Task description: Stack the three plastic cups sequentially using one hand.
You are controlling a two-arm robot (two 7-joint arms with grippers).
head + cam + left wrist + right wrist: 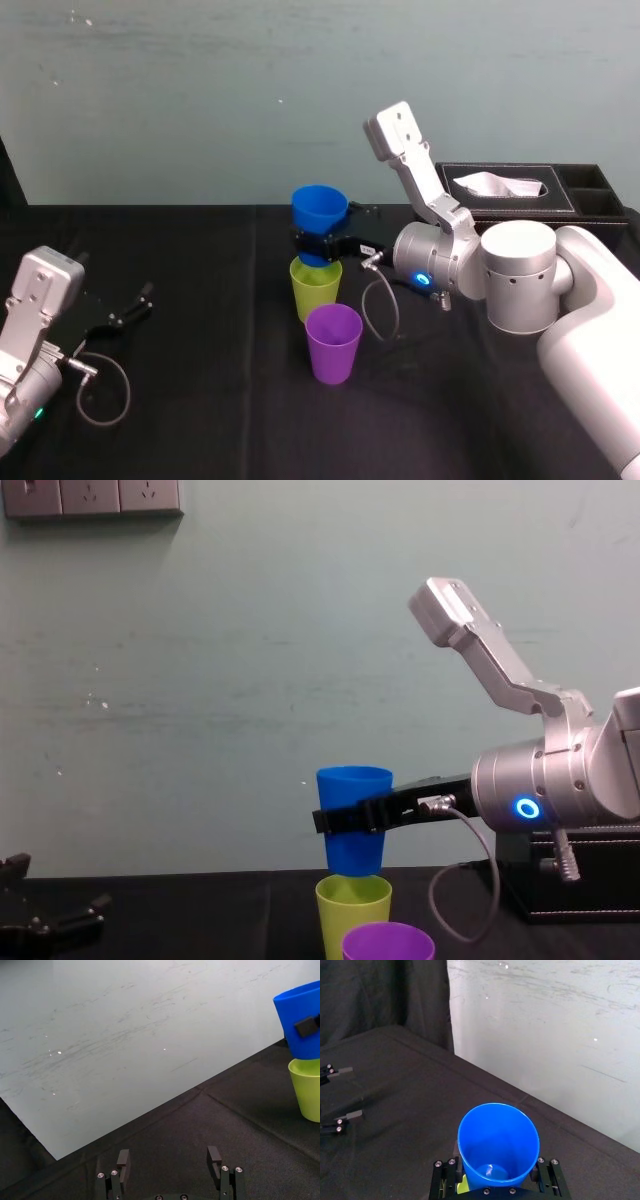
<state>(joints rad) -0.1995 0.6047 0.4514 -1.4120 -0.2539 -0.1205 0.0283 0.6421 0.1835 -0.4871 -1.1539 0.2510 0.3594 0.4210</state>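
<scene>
My right gripper is shut on the blue cup and holds it upright just above the yellow-green cup, which stands on the black table. In the chest view the blue cup hangs with its base at the rim of the yellow-green cup. The purple cup stands in front of the yellow-green one, close to it. The right wrist view looks down into the blue cup, a sliver of yellow-green below it. My left gripper rests open at the table's left, apart from the cups.
A black tissue box with white tissue stands at the back right, behind the right arm. A black cloth covers the table. A pale wall rises behind. A cable loops beside the left arm.
</scene>
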